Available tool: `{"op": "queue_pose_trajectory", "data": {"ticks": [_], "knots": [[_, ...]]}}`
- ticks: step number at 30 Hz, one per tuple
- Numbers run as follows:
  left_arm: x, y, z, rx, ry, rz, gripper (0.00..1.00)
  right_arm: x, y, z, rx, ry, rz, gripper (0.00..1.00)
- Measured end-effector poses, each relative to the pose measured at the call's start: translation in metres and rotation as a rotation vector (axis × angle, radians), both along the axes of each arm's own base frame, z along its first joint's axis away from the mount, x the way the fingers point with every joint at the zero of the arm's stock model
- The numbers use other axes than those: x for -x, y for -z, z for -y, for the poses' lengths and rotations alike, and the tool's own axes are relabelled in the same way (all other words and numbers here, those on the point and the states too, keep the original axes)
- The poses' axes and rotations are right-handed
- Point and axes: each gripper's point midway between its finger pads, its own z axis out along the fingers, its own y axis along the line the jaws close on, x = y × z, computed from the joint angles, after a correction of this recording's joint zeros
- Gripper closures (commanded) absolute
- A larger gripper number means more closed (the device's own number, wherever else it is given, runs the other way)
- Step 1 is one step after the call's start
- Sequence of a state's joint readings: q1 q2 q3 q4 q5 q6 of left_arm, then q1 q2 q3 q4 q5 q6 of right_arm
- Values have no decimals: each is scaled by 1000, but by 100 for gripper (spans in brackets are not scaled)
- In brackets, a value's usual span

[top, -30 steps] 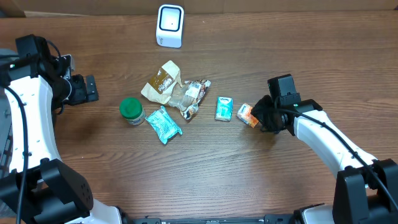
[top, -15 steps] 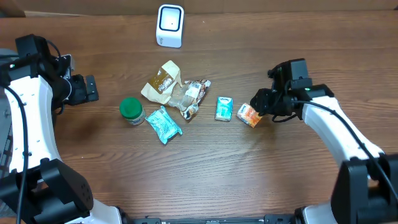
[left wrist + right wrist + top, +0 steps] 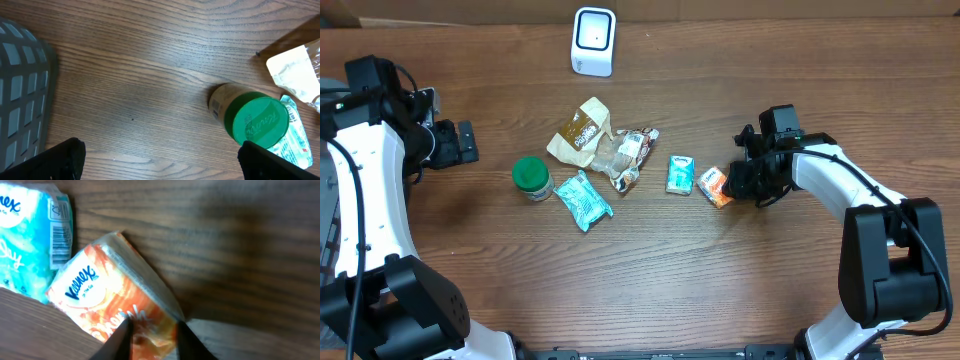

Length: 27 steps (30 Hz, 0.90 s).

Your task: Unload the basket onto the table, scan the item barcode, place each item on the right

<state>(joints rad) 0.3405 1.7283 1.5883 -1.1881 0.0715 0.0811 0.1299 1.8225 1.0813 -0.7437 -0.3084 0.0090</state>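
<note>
An orange Kleenex tissue pack (image 3: 715, 186) lies on the wooden table right of centre. My right gripper (image 3: 733, 182) reaches it from the right. In the right wrist view its two dark fingers (image 3: 120, 340) straddle the orange pack's (image 3: 100, 300) near end, but the gripper (image 3: 152, 336) is still part open. A white barcode scanner (image 3: 593, 41) stands at the back of the table. My left gripper (image 3: 468, 142) hovers wide open at the far left with nothing between its fingers (image 3: 60, 157).
A teal tissue pack (image 3: 680, 173) lies just left of the orange one, its barcode showing (image 3: 61, 237). Further left are a clear snack wrapper (image 3: 628, 152), a brown pouch (image 3: 580, 130), a teal packet (image 3: 583, 200) and a green-lidded jar (image 3: 531, 178).
My right arm swung its wrist back down toward the orange pack and the fingers narrowed onto it. The pack shifted slightly. The left arm has not moved.
</note>
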Motion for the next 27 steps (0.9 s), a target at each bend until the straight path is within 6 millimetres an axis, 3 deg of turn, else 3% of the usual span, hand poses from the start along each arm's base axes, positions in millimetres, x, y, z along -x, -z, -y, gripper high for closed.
{"op": "queue_pose_trajectory", "data": {"ticks": [6,9,12,21,27], "knots": [[0,0,0,0,0,0,0,10,-14,-6,-54,64,-111,69],[0,0,0,0,0,0,0,-3,-34,-10,-79,80,-104,69],[0,0,0,0,0,0,0,-6,-37,-10,-80,86,-96,69],[0,0,0,0,0,0,0,-1,-10,4,-2,99,-74,69],[0,0,0,0,0,0,0,6,8,-5,-61,64,-51,70]]}}
